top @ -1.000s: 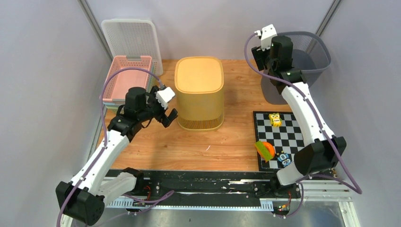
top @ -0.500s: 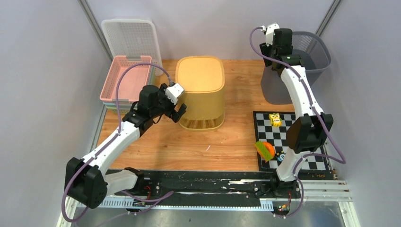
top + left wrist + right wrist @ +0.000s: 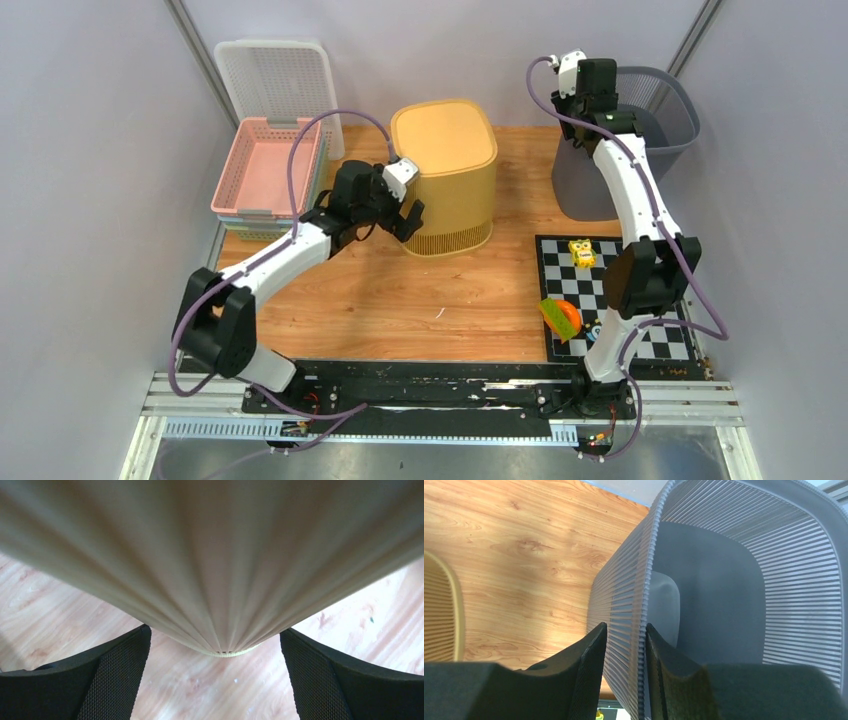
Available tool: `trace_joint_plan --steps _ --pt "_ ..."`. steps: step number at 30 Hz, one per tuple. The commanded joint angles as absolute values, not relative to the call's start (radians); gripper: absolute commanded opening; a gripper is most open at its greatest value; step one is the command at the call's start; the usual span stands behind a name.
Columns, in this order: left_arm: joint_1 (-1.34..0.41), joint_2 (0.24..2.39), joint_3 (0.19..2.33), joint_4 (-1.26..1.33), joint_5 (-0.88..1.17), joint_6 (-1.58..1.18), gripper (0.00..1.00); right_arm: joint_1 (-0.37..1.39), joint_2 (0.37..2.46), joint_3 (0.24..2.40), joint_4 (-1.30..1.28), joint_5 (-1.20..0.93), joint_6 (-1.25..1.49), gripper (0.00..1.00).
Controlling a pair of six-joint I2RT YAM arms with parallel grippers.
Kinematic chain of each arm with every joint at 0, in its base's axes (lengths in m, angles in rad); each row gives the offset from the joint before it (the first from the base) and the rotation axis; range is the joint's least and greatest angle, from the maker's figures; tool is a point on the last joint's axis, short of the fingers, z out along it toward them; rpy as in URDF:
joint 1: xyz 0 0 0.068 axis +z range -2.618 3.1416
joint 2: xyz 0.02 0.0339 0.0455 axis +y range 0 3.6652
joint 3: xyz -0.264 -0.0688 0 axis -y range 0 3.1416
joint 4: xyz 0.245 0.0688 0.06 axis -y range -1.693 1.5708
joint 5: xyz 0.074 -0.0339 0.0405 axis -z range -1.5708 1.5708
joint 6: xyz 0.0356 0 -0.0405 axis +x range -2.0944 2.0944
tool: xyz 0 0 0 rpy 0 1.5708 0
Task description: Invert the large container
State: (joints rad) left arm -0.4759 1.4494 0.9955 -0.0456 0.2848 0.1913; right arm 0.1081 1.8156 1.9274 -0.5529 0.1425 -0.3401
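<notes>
The large container (image 3: 655,105) is a grey slatted basket standing upright at the back right, its mouth facing up. My right gripper (image 3: 626,627) straddles its near rim (image 3: 649,580), one finger outside and one inside, part open around the thin wall. A yellow ribbed bin (image 3: 445,150) stands base-up at centre back. It is beside my left gripper (image 3: 408,222). In the left wrist view the bin's lower edge (image 3: 225,652) rests on the wood, between the wide-open jaws of my left gripper (image 3: 215,630).
Stacked pink baskets (image 3: 265,165) and a white basket (image 3: 275,80) stand at the back left. A checkered mat (image 3: 620,285) at the right holds a yellow toy (image 3: 582,252), an orange-green toy (image 3: 560,318) and a blue owl (image 3: 598,335). Grey walls enclose the table.
My left arm reached forward and pushed the yellow bin back and to the right, sliding it along the table. My right gripper settled over the grey rim and its jaws narrowed onto the wall.
</notes>
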Motion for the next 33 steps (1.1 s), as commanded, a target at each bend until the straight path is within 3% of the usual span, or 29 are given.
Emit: trace_joint_plan --steps 1,7,11,16,19,21,26,33 --pt "-0.483 1.564 1.1 0.025 0.262 0.122 1.0 0.09 1.863 1.97 -0.619 0.132 -0.353 0.36" --pt "-0.496 1.681 1.216 0.017 0.274 0.101 1.0 0.083 1.905 2.016 -0.672 0.115 -0.355 0.45" --pt "-0.501 1.742 1.284 0.021 0.248 0.126 1.0 0.078 1.932 2.067 -0.721 0.11 -0.345 0.45" --pt "-0.502 1.815 1.397 0.006 0.195 0.154 1.0 0.073 1.961 2.116 -0.772 0.117 -0.321 0.33" --pt "-0.502 1.838 1.474 -0.08 0.177 0.132 1.0 0.071 1.961 2.127 -0.784 0.117 -0.311 0.12" --pt "-0.502 1.824 1.518 -0.141 0.192 0.1 1.0 0.069 1.955 2.13 -0.782 0.118 -0.31 0.03" --pt "-0.5 1.716 1.562 -0.266 0.294 0.068 1.0 0.068 1.908 2.102 -0.705 0.145 -0.318 0.02" --pt "-0.5 1.492 1.447 -0.374 0.322 0.179 1.0 0.069 1.745 1.986 -0.503 0.208 -0.321 0.02"
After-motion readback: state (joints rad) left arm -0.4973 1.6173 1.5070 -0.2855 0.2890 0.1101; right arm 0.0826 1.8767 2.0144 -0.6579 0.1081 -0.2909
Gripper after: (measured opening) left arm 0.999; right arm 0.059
